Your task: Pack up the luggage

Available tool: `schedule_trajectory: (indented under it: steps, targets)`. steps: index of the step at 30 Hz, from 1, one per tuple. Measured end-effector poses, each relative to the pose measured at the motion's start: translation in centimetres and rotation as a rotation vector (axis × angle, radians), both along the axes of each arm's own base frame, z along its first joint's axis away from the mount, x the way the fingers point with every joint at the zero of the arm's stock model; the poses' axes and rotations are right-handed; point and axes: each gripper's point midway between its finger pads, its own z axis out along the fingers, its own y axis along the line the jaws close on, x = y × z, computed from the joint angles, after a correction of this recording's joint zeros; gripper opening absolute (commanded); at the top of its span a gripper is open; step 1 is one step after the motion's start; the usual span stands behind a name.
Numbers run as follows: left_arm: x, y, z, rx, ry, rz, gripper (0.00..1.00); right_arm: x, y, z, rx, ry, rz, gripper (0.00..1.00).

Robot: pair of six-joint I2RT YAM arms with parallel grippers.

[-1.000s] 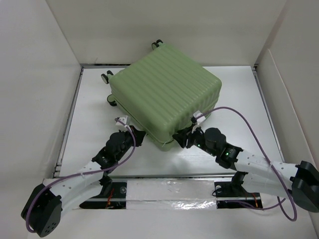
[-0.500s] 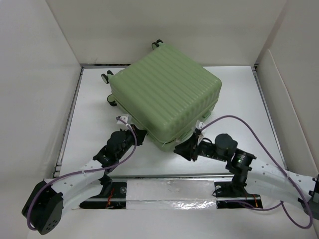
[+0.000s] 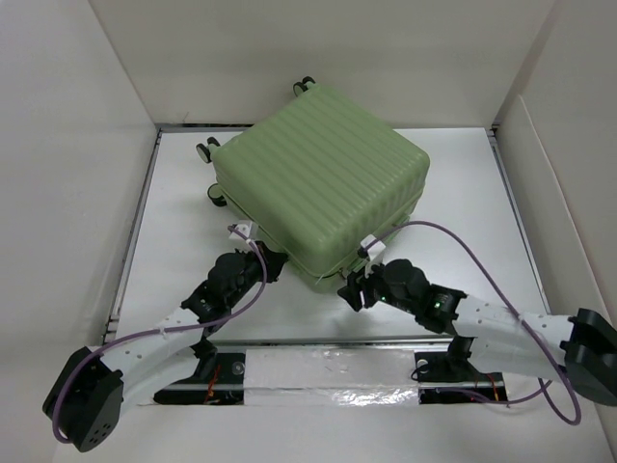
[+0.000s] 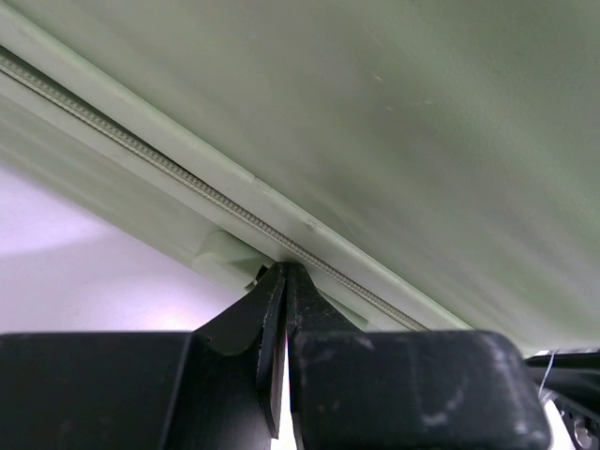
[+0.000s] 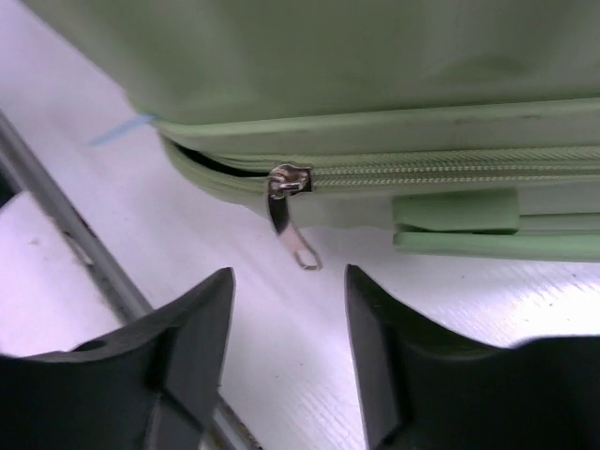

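My right claw (image 5: 289, 281), part open and empty, has the luggage (image 5: 375, 56) zipper pull (image 5: 292, 220) just ahead, centred on its gap; my left claw (image 4: 284, 272), shut, touches the seam (image 4: 187, 178).

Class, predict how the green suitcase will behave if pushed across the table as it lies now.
It probably slides, not rolls: the suitcase lies flat, wheels pointing sideways off one end. Its ribbed shell looks rigid, so it should hardly flex.

White walls (image 3: 318, 58) (plain panels) enclose a white table (image 3: 463, 193) on three sides.
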Motion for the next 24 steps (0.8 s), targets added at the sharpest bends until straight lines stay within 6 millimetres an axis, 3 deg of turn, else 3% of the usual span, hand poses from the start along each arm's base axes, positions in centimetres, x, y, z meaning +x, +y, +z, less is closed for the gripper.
schedule_trajectory:
  steps: [4, 10, 14, 18, 19, 24]
  targets:
    - [-0.3, -0.2, 0.1, -0.003, 0.001, -0.014, 0.0, 1.1, 0.7, -1.3, -0.049, 0.005, -0.019, 0.65]
    - [-0.5, -0.5, 0.1, -0.007, 0.004, -0.034, 0.0, 2.6, 1.1, -0.7, -0.028, -0.035, -0.075, 0.64]
    - [-0.6, -0.6, 0.0, -0.009, 0.006, -0.046, 0.0, 2.8, 1.1, -0.4, -0.022, -0.046, -0.088, 0.58]
    - [-0.7, -0.9, 0.0, -0.007, 0.003, -0.065, 0.0, 2.8, 1.2, -0.6, -0.027, -0.048, -0.078, 0.35]
    - [-0.8, -1.0, -0.1, -0.006, 0.004, -0.074, 0.0, 2.8, 1.2, -0.8, -0.034, -0.049, -0.078, 0.2]
    - [-1.5, -2.1, -0.1, 0.023, -0.025, -0.113, 0.0, 3.1, 0.9, -0.9, -0.049, -0.059, -0.094, 0.0]
